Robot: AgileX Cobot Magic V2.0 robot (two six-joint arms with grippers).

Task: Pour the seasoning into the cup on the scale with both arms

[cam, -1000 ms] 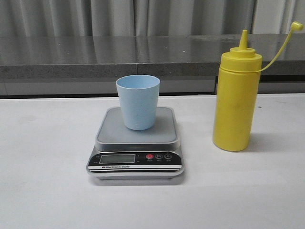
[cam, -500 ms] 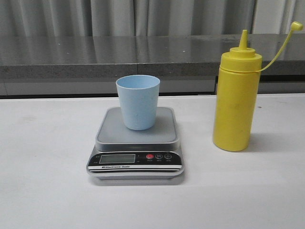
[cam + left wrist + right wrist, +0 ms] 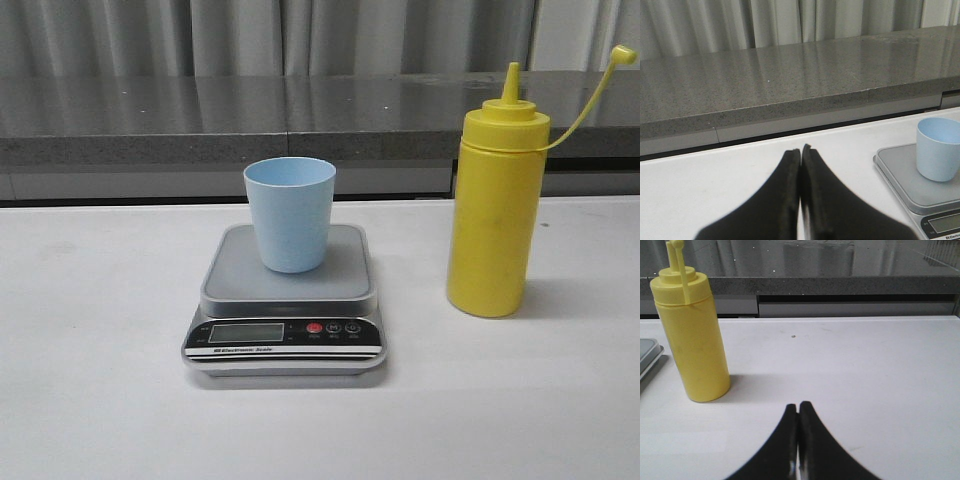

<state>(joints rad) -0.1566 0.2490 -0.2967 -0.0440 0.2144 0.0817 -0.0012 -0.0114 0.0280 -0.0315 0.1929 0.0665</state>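
Nothing grasped yet: my left gripper and right gripper are pressed closed, empty. Next, open for the seasoning at ten o'clock.

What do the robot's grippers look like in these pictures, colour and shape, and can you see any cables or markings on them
Only the fingers show, in the wrist views. The left gripper has two matte black fingers, broad at the base and curving in to narrow, blunt tips. The right gripper looks the same: plain black, smoothly tapered. No cables, labels or markings are visible on either, and the arms themselves are out of view.
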